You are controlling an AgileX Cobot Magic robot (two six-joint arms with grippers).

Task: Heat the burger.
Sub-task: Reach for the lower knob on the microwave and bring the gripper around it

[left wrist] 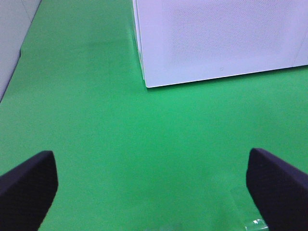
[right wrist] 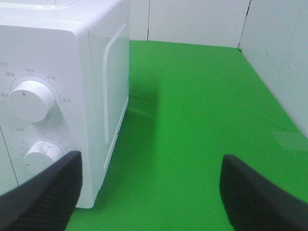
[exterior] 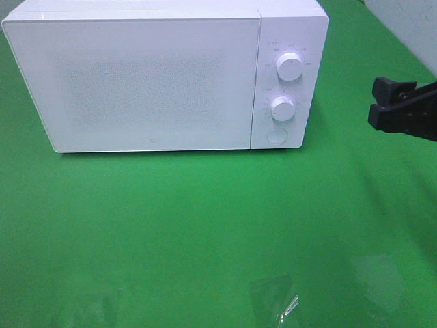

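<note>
**A:** What does the high view give that the wrist views miss?

**B:** The whole front of the white microwave (exterior: 150, 82). Its door is shut, and two knobs (exterior: 291, 66) sit one above the other at its right end, with a round button (exterior: 276, 136) below them. The right hand (exterior: 381, 101) hangs off to the right of it, spread, with nothing between its fingers.

**A:** And the left hand (left wrist: 151, 185)?

**B:** Only its own wrist view shows it. It is spread wide and empty, facing the microwave's left front corner.

**A:** What does the right wrist add?

**B:** The microwave's right side, and white walls (right wrist: 192, 21) closing off the far and right edges.

**A:** The surface?

**B:** A green desk (exterior: 205, 225). A clear, shiny scrap (exterior: 276, 301) lies at the near edge, and I can't make out what it is.

**A:** Where's the burger?

**B:** It appears in no view. The door's frosted face hides the inside, so I cannot tell where it is.
</note>
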